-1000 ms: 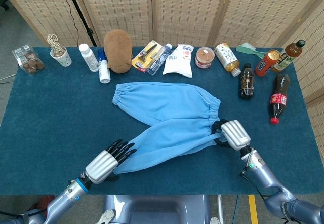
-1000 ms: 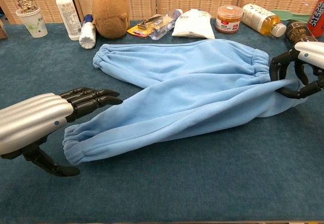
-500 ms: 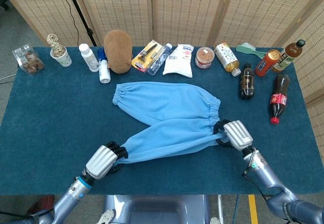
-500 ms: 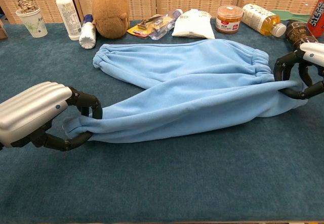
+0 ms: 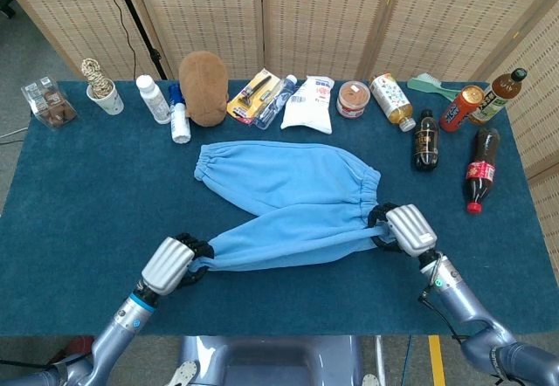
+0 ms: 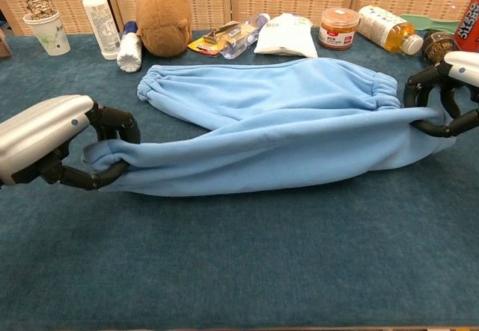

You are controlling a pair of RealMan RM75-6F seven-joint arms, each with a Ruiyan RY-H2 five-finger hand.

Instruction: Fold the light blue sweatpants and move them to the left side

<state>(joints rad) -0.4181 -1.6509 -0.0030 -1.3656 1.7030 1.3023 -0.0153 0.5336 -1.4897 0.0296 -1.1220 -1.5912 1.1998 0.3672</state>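
The light blue sweatpants [image 5: 288, 189] [image 6: 284, 121] lie spread across the middle of the blue table, one leg flat toward the back. The near leg is lifted and pulled taut between both hands. My left hand [image 5: 171, 264] [image 6: 52, 140] grips that leg's cuff at the front left. My right hand [image 5: 403, 229] [image 6: 449, 95] grips the waistband end at the right. The far leg's cuff [image 5: 203, 166] rests on the cloth, free of both hands.
Along the back edge stand a paper cup [image 5: 106, 98], white bottles [image 5: 155, 98], a brown plush [image 5: 203, 75], packets [image 5: 310, 104], a tin [image 5: 353, 99] and drink bottles [image 5: 425, 140]. A cola bottle [image 5: 480, 170] lies at the right. Blue tablecloth [image 5: 79, 194] shows bare at the left.
My left hand has closed on the near leg's cuff and drawn it left and up. The leg has gone from slack to taut; the right hand keeps its hold.
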